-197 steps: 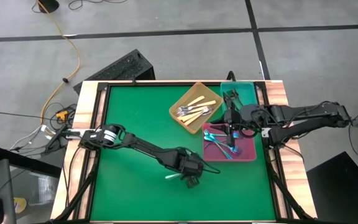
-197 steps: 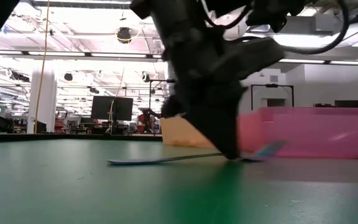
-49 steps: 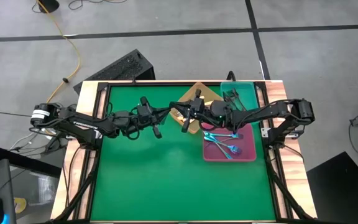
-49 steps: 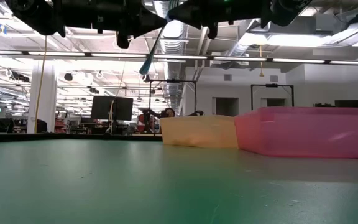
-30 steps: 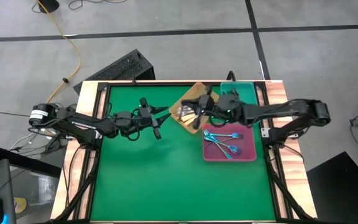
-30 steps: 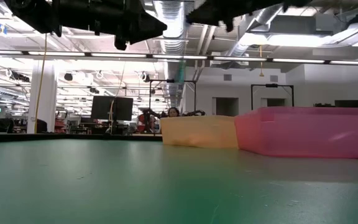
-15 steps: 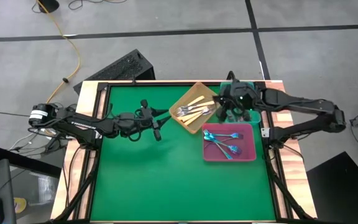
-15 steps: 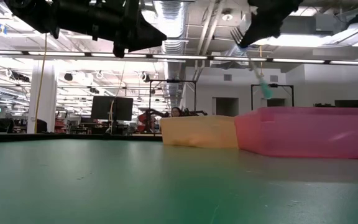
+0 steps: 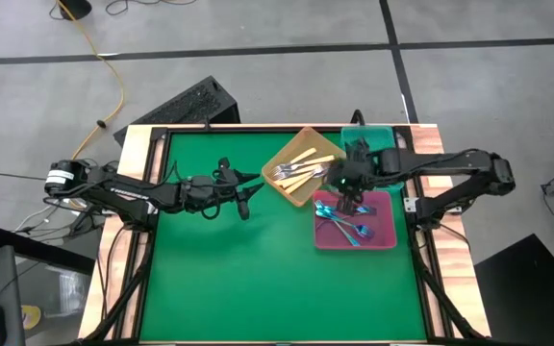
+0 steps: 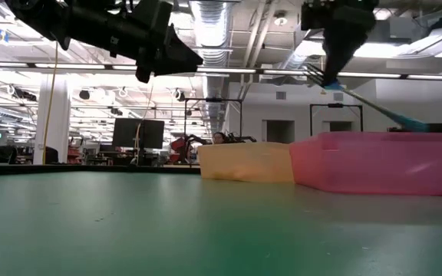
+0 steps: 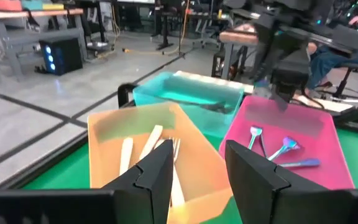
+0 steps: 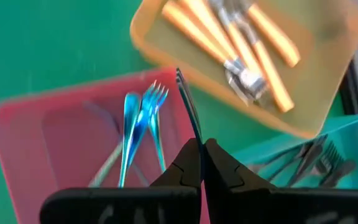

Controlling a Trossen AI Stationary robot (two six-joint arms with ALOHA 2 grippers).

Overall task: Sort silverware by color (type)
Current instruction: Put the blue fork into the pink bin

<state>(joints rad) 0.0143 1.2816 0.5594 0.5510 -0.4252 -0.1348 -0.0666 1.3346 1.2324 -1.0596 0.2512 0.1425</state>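
My right gripper (image 9: 350, 198) hangs over the pink tray (image 9: 385, 231) and is shut on a blue-teal fork (image 12: 188, 109). Several blue-teal forks (image 9: 339, 223) lie in that tray. Cream-handled forks (image 9: 301, 168) lie in the orange tray (image 9: 279, 180), and black forks (image 12: 319, 158) lie in the teal tray (image 9: 383, 142). My left gripper (image 9: 248, 204) hovers open above the green mat, left of the orange tray, with nothing between its fingers (image 11: 156, 177). My right gripper pinches the blue-teal fork near one end (image 12: 196, 138) between its two fingers; which end, I cannot tell. The fingers come from above, slanting down. The fork (image 10: 382, 111) sticks out past the fingertips and slopes downward, lifted clear above the pink tray.
The three trays stand close together at the table's far right. The green mat (image 9: 239, 279) is bounded by a black frame (image 9: 128, 221). A black box (image 9: 186, 104) lies on the floor beyond the far edge.
My right gripper has carried the fork from over the orange tray toward the table's right edge, then toward the near edge, to above the pink tray. It has tipped from nearly level to pointing steeply down. The fork now slopes down over the pink tray.
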